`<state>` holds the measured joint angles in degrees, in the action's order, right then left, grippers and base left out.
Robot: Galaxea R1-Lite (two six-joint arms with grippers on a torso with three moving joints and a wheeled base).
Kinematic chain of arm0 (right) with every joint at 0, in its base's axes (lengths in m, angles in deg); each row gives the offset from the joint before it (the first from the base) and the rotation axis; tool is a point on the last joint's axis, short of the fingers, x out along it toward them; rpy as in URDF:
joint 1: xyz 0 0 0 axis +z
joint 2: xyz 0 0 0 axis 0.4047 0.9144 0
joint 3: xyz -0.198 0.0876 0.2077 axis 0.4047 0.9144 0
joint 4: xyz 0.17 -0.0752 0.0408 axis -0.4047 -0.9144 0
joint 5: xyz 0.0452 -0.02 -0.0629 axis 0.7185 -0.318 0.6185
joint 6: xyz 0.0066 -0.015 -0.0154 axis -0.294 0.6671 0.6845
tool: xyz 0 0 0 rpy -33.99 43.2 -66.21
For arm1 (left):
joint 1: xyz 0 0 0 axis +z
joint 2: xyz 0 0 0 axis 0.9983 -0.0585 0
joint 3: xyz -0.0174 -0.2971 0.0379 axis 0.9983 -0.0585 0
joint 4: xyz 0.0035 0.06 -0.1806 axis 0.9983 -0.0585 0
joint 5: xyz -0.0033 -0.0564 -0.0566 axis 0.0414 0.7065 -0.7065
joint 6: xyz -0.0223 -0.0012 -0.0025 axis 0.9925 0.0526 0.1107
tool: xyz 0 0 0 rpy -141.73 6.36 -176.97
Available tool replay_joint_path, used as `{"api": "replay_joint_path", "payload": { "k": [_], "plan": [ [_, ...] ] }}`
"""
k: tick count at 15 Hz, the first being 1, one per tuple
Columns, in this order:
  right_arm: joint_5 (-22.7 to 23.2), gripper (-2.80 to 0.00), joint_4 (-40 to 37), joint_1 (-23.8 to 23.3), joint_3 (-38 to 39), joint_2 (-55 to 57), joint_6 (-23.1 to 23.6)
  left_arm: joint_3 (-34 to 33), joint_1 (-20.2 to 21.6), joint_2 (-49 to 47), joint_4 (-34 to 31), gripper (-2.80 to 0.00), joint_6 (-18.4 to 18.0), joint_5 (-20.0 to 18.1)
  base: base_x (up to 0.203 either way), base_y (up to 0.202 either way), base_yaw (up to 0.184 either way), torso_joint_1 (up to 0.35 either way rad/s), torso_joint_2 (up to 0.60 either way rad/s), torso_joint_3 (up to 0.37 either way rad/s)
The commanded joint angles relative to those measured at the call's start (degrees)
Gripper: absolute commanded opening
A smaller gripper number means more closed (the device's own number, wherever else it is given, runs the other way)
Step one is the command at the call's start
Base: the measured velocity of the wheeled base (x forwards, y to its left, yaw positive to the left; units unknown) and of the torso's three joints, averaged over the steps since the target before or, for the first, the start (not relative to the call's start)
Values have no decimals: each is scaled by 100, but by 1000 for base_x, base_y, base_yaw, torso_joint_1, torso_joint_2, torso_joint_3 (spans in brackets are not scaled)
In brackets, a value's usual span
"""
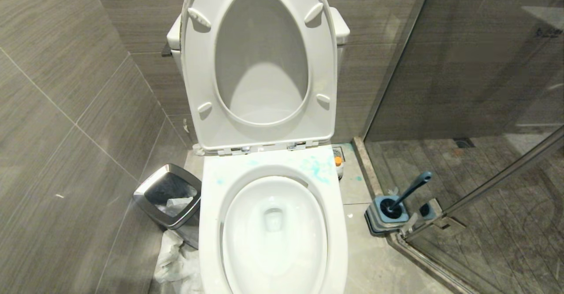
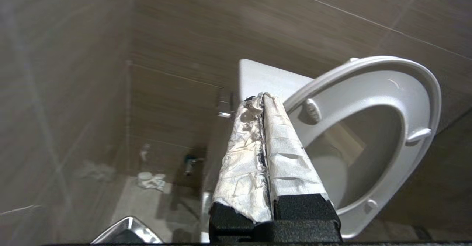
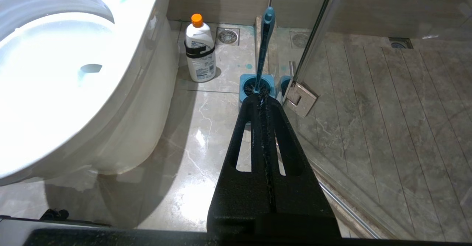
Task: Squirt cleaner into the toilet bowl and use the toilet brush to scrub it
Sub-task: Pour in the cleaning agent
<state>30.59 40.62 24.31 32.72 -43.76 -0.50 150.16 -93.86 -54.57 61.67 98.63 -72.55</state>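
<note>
The white toilet bowl (image 1: 273, 228) stands open with seat and lid (image 1: 260, 60) raised against the tank; teal-blue cleaner stains (image 1: 319, 168) mark its rear rim. The cleaner (image 3: 200, 48), a white bottle with an orange cap, stands on the floor to the right of the toilet; only its cap (image 1: 338, 161) shows in the head view. The toilet brush (image 1: 407, 193) sits in its square blue holder (image 1: 387, 214) by the glass door. My left gripper (image 2: 262, 97), fingers wrapped in white tape, is shut and empty, raised beside the lifted seat. My right gripper (image 3: 260, 98) is shut and empty, low above the floor, pointing at the brush holder.
A steel waste bin (image 1: 169, 197) with a white liner stands left of the toilet, with crumpled white plastic (image 1: 176, 258) on the floor in front of it. A glass shower door (image 1: 484, 109) with a metal hinge (image 3: 301, 97) closes off the right. Tiled walls are close on the left.
</note>
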Motion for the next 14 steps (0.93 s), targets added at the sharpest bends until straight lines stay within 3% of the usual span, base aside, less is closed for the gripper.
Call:
{"api": "replay_joint_path", "payload": {
  "k": [1,5,11,14],
  "plan": [
    [5,-280,1,0,1,4,5,-400,102,995,6,-280,-166,60,0,0,0,0,0,0],
    [5,-280,1,4,1,4,5,-564,117,2172,-197,-280,-1090,-164,0,0,0,0,0,0],
    [5,-280,1,0,1,4,5,-775,289,3783,-1133,-280,-1379,-1232,0,0,0,0,0,0],
    [5,-280,1,0,1,4,5,-1079,313,4520,-1680,-280,-1574,-1493,0,0,0,0,0,0]
  ]
}}
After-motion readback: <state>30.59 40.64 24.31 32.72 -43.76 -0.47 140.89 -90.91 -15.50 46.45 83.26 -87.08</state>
